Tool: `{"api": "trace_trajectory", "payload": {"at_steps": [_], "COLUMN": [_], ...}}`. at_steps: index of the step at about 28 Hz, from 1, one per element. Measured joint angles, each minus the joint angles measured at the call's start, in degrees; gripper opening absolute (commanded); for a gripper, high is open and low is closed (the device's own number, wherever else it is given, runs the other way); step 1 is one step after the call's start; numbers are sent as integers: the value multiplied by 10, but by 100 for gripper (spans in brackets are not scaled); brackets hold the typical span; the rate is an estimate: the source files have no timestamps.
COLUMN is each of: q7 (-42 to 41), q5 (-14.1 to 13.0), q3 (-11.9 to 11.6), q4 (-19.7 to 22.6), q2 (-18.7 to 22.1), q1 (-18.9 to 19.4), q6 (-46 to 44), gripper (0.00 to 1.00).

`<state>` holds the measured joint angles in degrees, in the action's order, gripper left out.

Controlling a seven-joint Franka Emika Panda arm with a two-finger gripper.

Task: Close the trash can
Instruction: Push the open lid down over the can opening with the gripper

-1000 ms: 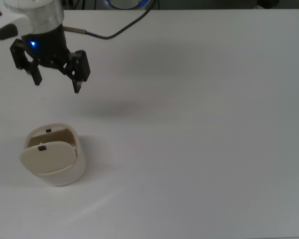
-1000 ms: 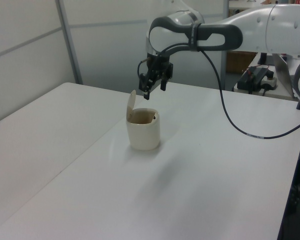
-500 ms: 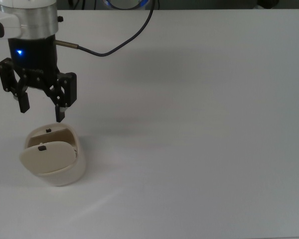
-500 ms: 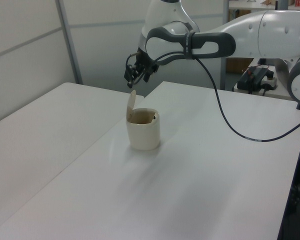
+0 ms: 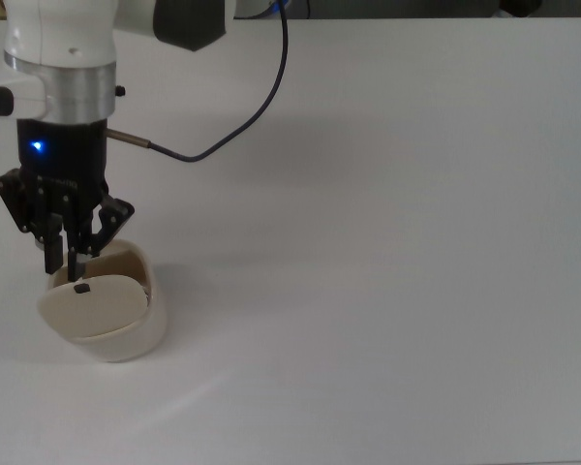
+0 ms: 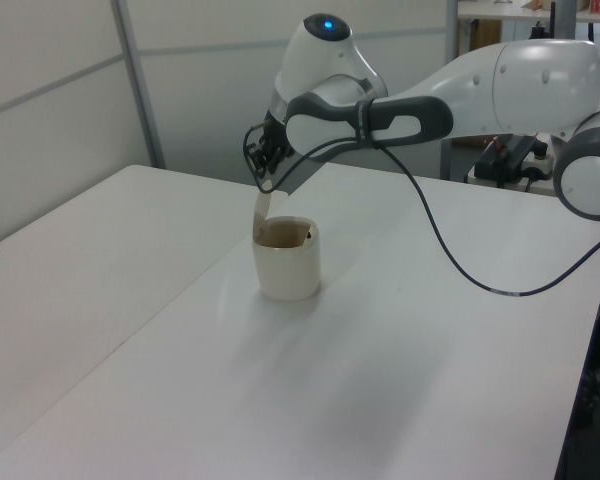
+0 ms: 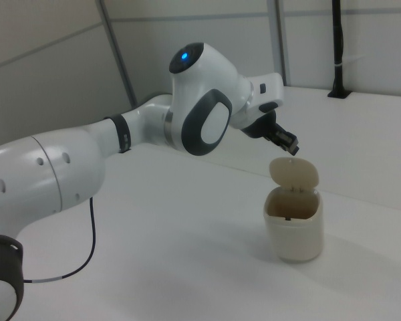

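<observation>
Hovering just behind the upright lid (image 7: 293, 172) of the can (image 6: 286, 262), the nearly clenched, empty gripper (image 5: 66, 254) should push it forward and down.

White table (image 5: 416, 242), grey wall panels (image 6: 60, 90) behind

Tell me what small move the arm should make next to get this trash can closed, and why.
Probably push the lid forward and down over the opening. The lid stands upright on its hinge above the trash can, whose mouth is open, and the gripper sits just above and behind the lid's top edge.
</observation>
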<state>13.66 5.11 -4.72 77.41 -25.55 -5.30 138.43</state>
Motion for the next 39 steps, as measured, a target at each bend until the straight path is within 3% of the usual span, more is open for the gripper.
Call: {"api": "trace_trajectory", "payload": {"at_steps": [4,17,33,39], "q7": [12,18,21,-8], "q5": [7,10,36,36], "q3": [0,1,0,0], "q4": [-1,-9,-7,-5], "q2": [-12,-25,-37,-37], "q1": [0,6,8,7], "q6": [22,26,25,-38], "gripper": [0,0,0,0]}}
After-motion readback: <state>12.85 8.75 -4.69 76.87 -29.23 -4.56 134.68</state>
